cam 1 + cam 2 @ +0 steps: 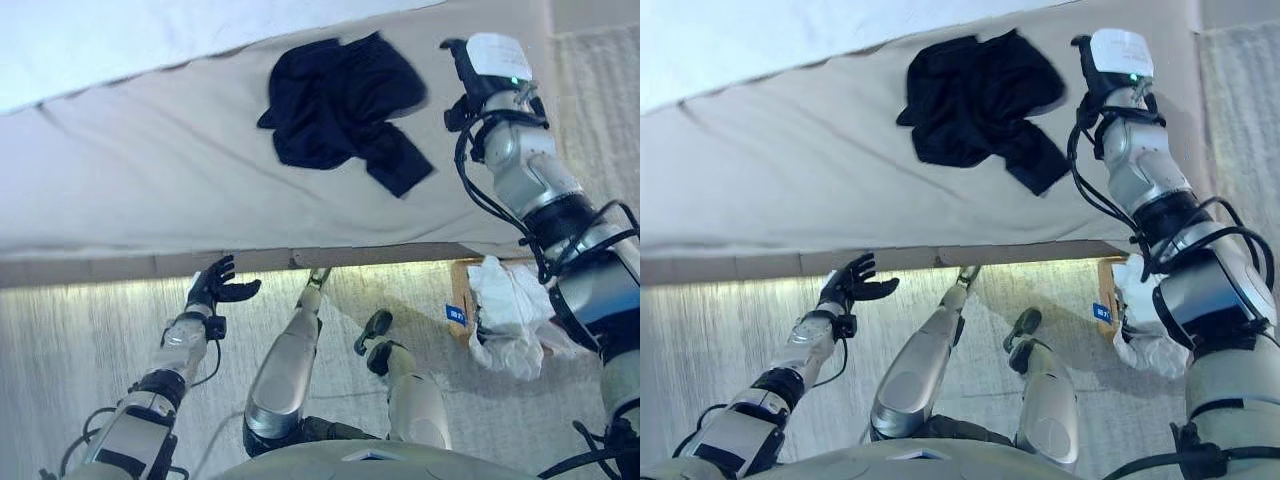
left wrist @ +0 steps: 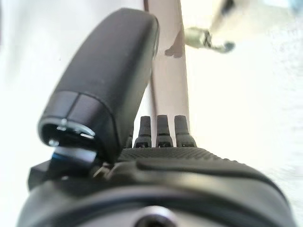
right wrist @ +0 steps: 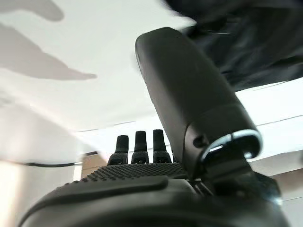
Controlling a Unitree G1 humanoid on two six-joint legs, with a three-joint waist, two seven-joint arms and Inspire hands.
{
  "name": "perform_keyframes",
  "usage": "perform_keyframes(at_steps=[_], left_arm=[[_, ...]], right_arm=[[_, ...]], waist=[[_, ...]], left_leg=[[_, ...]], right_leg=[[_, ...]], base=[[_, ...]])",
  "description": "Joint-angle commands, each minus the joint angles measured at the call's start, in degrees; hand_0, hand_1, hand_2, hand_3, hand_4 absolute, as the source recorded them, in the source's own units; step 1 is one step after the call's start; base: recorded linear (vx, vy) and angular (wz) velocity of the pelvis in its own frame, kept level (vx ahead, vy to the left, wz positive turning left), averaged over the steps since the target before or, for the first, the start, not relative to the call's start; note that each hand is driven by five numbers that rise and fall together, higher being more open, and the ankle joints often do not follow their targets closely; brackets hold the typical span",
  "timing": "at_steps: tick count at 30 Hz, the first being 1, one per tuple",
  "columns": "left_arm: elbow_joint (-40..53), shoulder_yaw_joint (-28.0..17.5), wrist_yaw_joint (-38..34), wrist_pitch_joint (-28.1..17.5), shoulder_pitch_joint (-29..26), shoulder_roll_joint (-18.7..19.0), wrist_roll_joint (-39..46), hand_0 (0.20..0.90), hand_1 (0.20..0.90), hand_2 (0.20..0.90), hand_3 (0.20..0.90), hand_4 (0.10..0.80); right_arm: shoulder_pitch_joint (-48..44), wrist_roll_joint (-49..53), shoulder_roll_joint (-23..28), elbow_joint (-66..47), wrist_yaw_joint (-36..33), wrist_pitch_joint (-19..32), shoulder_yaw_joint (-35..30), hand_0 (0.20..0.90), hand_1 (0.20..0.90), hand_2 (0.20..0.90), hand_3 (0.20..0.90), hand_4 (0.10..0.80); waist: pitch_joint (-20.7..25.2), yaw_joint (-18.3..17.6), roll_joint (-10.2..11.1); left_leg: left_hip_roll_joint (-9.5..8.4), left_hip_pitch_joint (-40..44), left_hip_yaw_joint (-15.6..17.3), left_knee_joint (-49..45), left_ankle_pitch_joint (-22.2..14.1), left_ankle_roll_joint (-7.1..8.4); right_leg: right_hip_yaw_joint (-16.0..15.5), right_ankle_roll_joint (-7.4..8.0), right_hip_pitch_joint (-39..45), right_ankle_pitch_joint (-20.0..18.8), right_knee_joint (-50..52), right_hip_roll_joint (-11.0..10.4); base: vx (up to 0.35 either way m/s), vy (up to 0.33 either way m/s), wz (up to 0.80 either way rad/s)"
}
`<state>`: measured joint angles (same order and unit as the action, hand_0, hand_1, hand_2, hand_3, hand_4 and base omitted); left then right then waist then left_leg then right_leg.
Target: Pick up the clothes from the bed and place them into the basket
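A black garment (image 1: 340, 100) lies crumpled on the beige bed (image 1: 150, 170), toward its far right. It also shows in the right wrist view (image 3: 246, 42). My right hand (image 1: 468, 75) hovers over the bed just right of the garment, apart from it, with its fingers (image 3: 137, 144) straight and empty. My left hand (image 1: 215, 287) is open and empty, low over the floor in front of the bed's front edge. The basket (image 1: 459, 296) stands on the floor at the right, below the bed's edge, with white cloth (image 1: 512, 318) in it.
A white pillow or cover (image 1: 120, 40) lies along the far left of the bed. The bed's front edge (image 1: 120, 265) runs across the view. Light carpet (image 1: 60, 350) covers the floor in front of it.
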<state>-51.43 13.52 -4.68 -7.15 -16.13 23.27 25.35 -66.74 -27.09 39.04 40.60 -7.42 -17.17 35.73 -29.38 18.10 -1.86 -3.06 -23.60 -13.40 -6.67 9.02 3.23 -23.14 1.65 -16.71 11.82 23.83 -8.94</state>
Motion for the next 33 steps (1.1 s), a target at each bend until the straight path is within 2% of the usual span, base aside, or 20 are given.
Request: perform_keyframes(at_steps=[1, 4, 7, 10, 12, 13, 14, 15, 16, 20, 25, 28, 33], left_arm=[[0.9, -1.2, -0.1, -2.0, 4.2, 2.2, 1.9, 0.9, 0.9, 0.9, 0.9, 0.8], [2.1, -1.3, 1.9, -4.4, 6.5, 1.9, 3.5, 0.9, 0.9, 0.9, 0.9, 0.8], [3.8, -0.9, 3.5, -6.2, 7.5, 1.9, 4.0, 0.9, 0.9, 0.9, 0.9, 0.8], [5.6, 0.5, 4.1, -8.9, 7.8, 2.5, 3.0, 0.9, 0.9, 0.9, 0.9, 0.8], [6.9, 1.1, 4.0, -10.3, 7.8, 3.5, 3.2, 0.9, 0.9, 0.9, 0.9, 0.8], [7.0, 1.1, 4.0, -10.5, 7.7, 3.7, 3.4, 0.9, 0.9, 0.9, 0.9, 0.8], [7.6, 1.3, 4.1, -11.2, 7.4, 4.2, 3.9, 0.9, 0.9, 0.9, 0.9, 0.8], [7.8, 1.3, 4.1, -11.2, 7.3, 4.4, 3.9, 0.9, 0.9, 0.9, 0.9, 0.8], [8.7, 1.6, 4.1, -11.5, 7.0, 5.2, 4.7, 0.9, 0.9, 0.9, 0.9, 0.8], [10.0, 1.8, 3.6, -11.8, 6.9, 6.3, 4.6, 0.9, 0.9, 0.9, 0.9, 0.8], [10.1, 3.2, 1.7, -11.8, 6.8, 6.1, 1.8, 0.9, 0.9, 0.9, 0.9, 0.8], [9.1, 3.7, 0.7, -10.5, 7.0, 5.8, 0.6, 0.9, 0.9, 0.9, 0.9, 0.8], [5.5, 4.5, -0.6, -7.2, 6.9, 5.5, -8.0, 0.9, 0.9, 0.9, 0.9, 0.8]], right_arm=[[-5.3, -1.6, -1.0, -0.1, -4.0, -3.2, 2.3, 0.9, 0.9, 0.9, 0.9, 0.8], [-6.7, 0.7, -4.1, 5.3, -5.0, -3.6, 2.8, 0.9, 0.9, 0.9, 0.9, 0.8], [-7.6, 2.1, -4.9, 9.0, -4.0, -4.6, 3.2, 0.9, 0.9, 0.9, 0.9, 0.8], [-9.2, 4.2, -4.8, 13.4, 1.4, -8.6, 4.1, 0.9, 0.9, 0.9, 0.9, 0.8], [-9.8, 6.7, -4.9, 18.8, 8.4, -11.8, 5.0, 0.9, 0.9, 0.9, 0.9, 0.8], [-10.0, 6.4, -5.0, 19.5, 9.5, -11.6, 5.1, 0.9, 0.9, 0.9, 0.9, 0.8], [-10.8, 6.1, -4.8, 22.2, 14.5, -11.6, 7.0, 0.9, 0.9, 0.9, 0.9, 0.8], [-10.9, 6.1, -4.7, 22.8, 15.2, -11.3, 7.4, 0.9, 0.9, 0.9, 0.9, 0.8], [-11.9, 7.7, -4.4, 24.3, 16.0, -9.7, 8.8, 0.3, 0.3, 0.3, 0.2, 0.1], [-13.1, 10.5, -3.8, 22.3, 14.6, -8.7, 9.7, 0.3, 0.3, 0.3, 0.2, 0.1], [-13.8, 15.1, -2.7, 16.2, -4.8, -3.2, 7.5, 0.3, 0.3, 0.3, 0.2, 0.1], [-13.3, 15.7, -0.5, 6.5, -18.1, -1.0, 4.7, 0.3, 0.3, 0.3, 0.2, 0.1], [-10.9, 12.5, 3.6, -7.4, -29.6, 0.5, -3.4, 0.3, 0.3, 0.3, 0.2, 0.1]], waist=[[-0.4, 3.7, 3.8], [-0.4, 6.1, 3.4], [-0.4, 7.1, 3.2], [-0.4, 7.9, 3.2], [-0.4, 8.4, 3.8], [-0.4, 8.4, 3.9], [-0.4, 8.7, 4.4], [-0.4, 8.7, 4.4], [-0.4, 8.8, 4.8], [-0.4, 8.3, 5.7], [-0.4, 6.0, 7.4], [-0.4, 3.7, 8.9], [-0.4, 1.0, 10.7]], left_leg=[[-4.08, -3.9, 6.3, -12.9, -11.9, -6.55], [-4.29, -8.9, 5.5, -15.2, -12.1, -6.8], [-4.27, -12.5, 4.9, -15.9, -11.6, -6.61], [-3.43, -17.4, 3.7, -16.7, -10.6, -6.2], [-2.46, -20.3, 2.6, -16.7, -10.1, -6.06], [-2.38, -20.6, 2.5, -16.7, -10.0, -6.03], [-2.12, -21.7, 1.8, -16.4, -9.6, -5.87], [-2.11, -22.0, 1.6, -16.3, -9.5, -5.82], [-2.01, -22.9, 0.8, -15.9, -9.1, -5.69], [-1.53, -24.0, 0.1, -15.0, -8.4, -5.34], [-0.67, -22.1, 0.1, -13.0, -8.4, -5.1], [0.01, -17.9, 1.7, -10.7, -8.9, -5.0], [1.57, -7.9, 5.3, -7.6, -10.4, -4.96]], right_leg=[[0.4, 0.64, -1.6, -6.8, -1.4, -2.5], [-1.9, 0.87, -5.7, -6.6, 1.6, -3.7], [-3.2, 1.16, -8.7, -6.8, 2.4, -3.7], [-4.0, 1.7, -13.8, -7.0, 4.1, -3.8], [-4.8, 2.14, -16.8, -7.0, 5.1, -3.5], [-4.9, 2.17, -17.1, -7.0, 5.1, -3.4], [-5.5, 2.45, -18.0, -7.1, 4.7, -3.0], [-5.6, 2.5, -18.2, -7.1, 4.6, -3.0], [-6.0, 2.74, -19.0, -7.5, 4.2, -2.5], [-6.2, 3.06, -19.6, -8.3, 2.9, -1.7], [-3.6, 2.82, -18.4, -8.9, 0.7, 0.6], [-0.8, 2.89, -15.0, -9.3, -2.2, 2.2], [3.0, 2.99, -7.1, -9.8, -6.4, 3.5]], base=[[0.063, 0.119, 0.45], [0.031, 0.112, 0.32], [-0.032, 0.054, 0.21], [-0.078, -0.003, 0.2], [-0.055, -0.059, 0.04], [-0.047, -0.105, -0.02], [-0.019, -0.092, -0.04], [-0.023, -0.153, -0.01], [-0.014, -0.126, 0.07], [-0.024, -0.1, 0.15], [-0.029, -0.118, -0.11], [-0.043, -0.141, -0.16], [-0.01, -0.131, -0.33]])
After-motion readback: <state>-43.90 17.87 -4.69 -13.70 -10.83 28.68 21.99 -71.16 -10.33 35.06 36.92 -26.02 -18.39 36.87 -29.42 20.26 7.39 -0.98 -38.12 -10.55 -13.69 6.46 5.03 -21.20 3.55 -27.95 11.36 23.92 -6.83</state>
